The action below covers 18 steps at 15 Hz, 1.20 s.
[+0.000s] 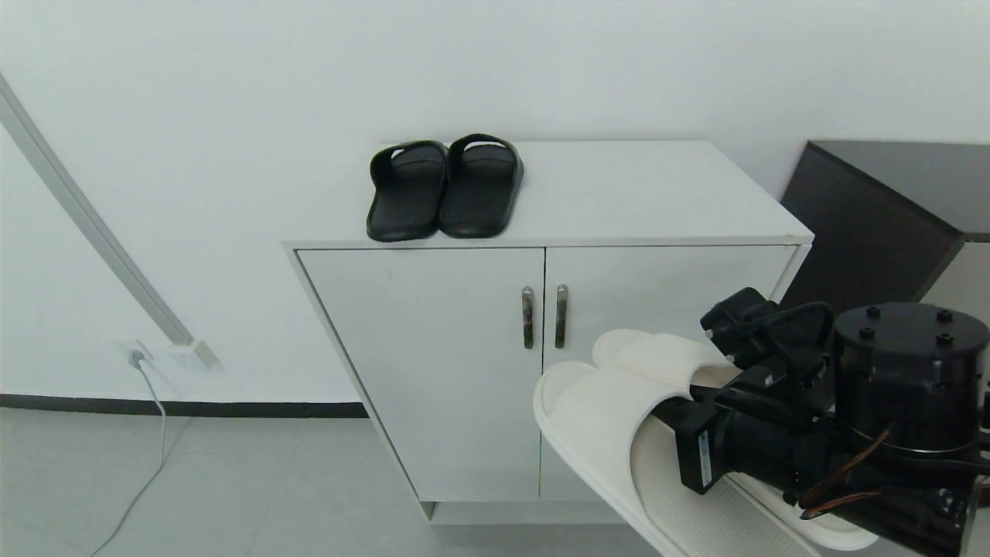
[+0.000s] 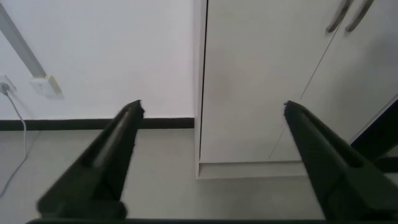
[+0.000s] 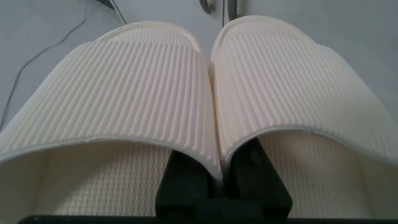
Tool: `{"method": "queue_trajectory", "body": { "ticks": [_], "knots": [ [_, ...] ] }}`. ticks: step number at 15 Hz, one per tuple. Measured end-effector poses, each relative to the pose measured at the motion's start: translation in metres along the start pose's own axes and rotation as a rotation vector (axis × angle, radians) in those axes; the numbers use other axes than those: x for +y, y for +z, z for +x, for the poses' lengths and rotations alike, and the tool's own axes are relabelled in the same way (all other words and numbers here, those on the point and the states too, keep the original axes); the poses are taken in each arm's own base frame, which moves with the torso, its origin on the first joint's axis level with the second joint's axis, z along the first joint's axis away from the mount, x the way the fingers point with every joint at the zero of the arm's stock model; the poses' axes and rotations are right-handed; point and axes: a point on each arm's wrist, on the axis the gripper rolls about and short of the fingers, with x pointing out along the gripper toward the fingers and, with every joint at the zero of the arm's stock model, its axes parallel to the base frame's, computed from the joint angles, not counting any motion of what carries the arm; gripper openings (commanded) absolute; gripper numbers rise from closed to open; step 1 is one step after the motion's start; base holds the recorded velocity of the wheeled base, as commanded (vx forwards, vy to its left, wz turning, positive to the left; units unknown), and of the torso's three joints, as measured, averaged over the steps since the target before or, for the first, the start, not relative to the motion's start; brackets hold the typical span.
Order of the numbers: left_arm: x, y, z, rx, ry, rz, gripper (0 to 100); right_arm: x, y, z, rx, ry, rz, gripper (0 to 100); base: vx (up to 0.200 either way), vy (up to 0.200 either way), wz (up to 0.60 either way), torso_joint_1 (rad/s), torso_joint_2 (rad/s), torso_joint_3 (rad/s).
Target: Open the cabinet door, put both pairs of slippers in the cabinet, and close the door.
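A white cabinet (image 1: 433, 371) stands against the wall with both doors closed and two metal handles (image 1: 544, 317) at the middle. A pair of black slippers (image 1: 445, 188) rests on its top, towards the left. My right gripper (image 1: 681, 414) is low in front of the right door, shut on a pair of white ribbed slippers (image 1: 611, 422) held side by side. In the right wrist view the white slippers (image 3: 205, 106) cover the fingers (image 3: 224, 186) pinching their inner edges. My left gripper (image 2: 211, 112) is open, back from the cabinet and facing its lower left part.
A dark piece of furniture (image 1: 889, 224) stands right of the cabinet. A wall socket with a grey cable (image 1: 139, 360) and a slanted conduit (image 1: 85, 216) are at the left. Open grey floor (image 1: 193, 487) lies in front and left of the cabinet.
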Motion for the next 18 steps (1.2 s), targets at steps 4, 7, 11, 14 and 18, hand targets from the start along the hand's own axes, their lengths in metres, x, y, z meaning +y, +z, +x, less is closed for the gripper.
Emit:
{"method": "queue_trajectory", "body": {
  "ticks": [4,7,11,14,18],
  "knots": [
    [0.0,0.0,0.0,0.0,0.0,0.0,100,-0.0006,-0.0013,-0.0031,0.001,-0.001,0.0,0,0.0,0.0,0.0,-0.165,0.49,0.32],
    [0.0,0.0,0.0,0.0,0.0,0.001,100,-0.0009,-0.0018,-0.004,0.001,-0.005,0.0,0,0.0,0.0,0.0,-0.139,0.48,0.333],
    [0.0,0.0,0.0,0.0,-0.001,0.01,100,-0.0015,-0.0029,-0.0059,0.002,-0.005,-0.002,0,0.0,0.0,0.0,-0.106,0.46,0.35],
    [0.0,0.0,0.0,0.0,-0.001,0.01,100,-0.0016,-0.0026,-0.0066,0.0,-0.005,-0.002,0,0.0,0.0,0.0,-0.069,0.44,0.372],
    [0.0,-0.0001,0.0,0.001,-0.001,0.006,100,-0.0016,-0.0031,-0.0066,0.003,-0.004,-0.002,0,0.0,0.0,0.0,-0.017,0.33,0.314]
  ]
}}
